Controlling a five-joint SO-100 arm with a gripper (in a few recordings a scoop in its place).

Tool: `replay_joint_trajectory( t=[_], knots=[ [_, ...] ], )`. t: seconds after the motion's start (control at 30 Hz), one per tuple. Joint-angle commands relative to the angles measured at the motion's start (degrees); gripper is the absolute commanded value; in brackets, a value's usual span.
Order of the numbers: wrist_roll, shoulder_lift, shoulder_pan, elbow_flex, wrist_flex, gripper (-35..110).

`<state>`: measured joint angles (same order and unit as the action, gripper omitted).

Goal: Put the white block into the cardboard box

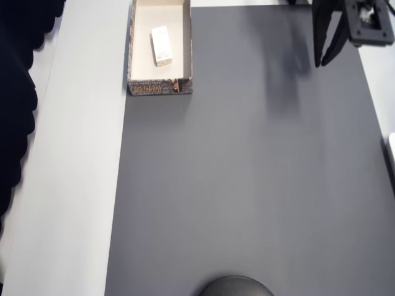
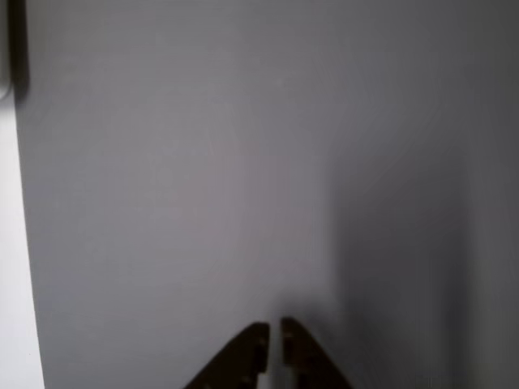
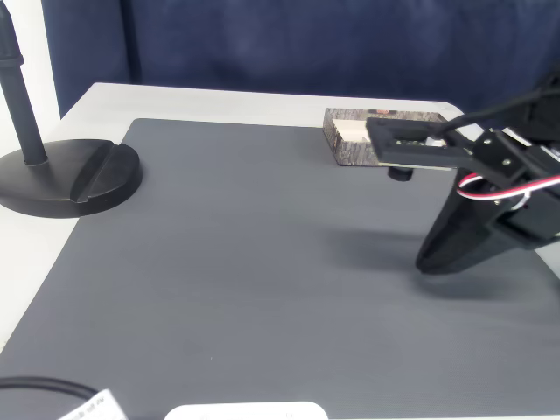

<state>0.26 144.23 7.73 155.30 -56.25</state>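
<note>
matt ribbed grey mat (image 3: 245, 262), patterned cardboard box (image 1: 159, 88), black plastic claw (image 1: 326, 60)

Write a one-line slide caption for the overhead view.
White block lies inside the cardboard box at the grey mat's corner; empty claw hangs far across the mat.

The gripper (image 2: 275, 340) sat at six o'clock, its two dark fingertips (image 2: 247, 350) nearly meeting with only a thin slit between. Bare grey mat (image 2: 203, 178) lay beyond. A white strip (image 2: 15, 324) ran along nine o'clock.
</note>
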Motion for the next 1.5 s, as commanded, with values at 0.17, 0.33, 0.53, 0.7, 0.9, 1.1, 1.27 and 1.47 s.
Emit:
replay_joint_trajectory(
  t=[0.17,0.33,0.53,0.7,0.9,1.1,1.27,1.47],
  knots=[
    [-0.8,19.1,0.5,7.2,-6.4,-2],
    [-0.7,31.7,0.8,13.9,-10.9,-2],
    [1.8,38.8,4.2,17.5,-12.2,-2],
    [2.2,44.3,4.8,19.8,-15.0,-2],
    [1.6,46.1,4.4,21.7,-16.3,-2],
    [2.1,46.1,4.5,21.9,-18.3,-2],
    [0.8,46.1,3.1,21.9,-19.5,-2],
    [0.9,46.1,0.0,21.9,-19.5,-2]
  ],
)
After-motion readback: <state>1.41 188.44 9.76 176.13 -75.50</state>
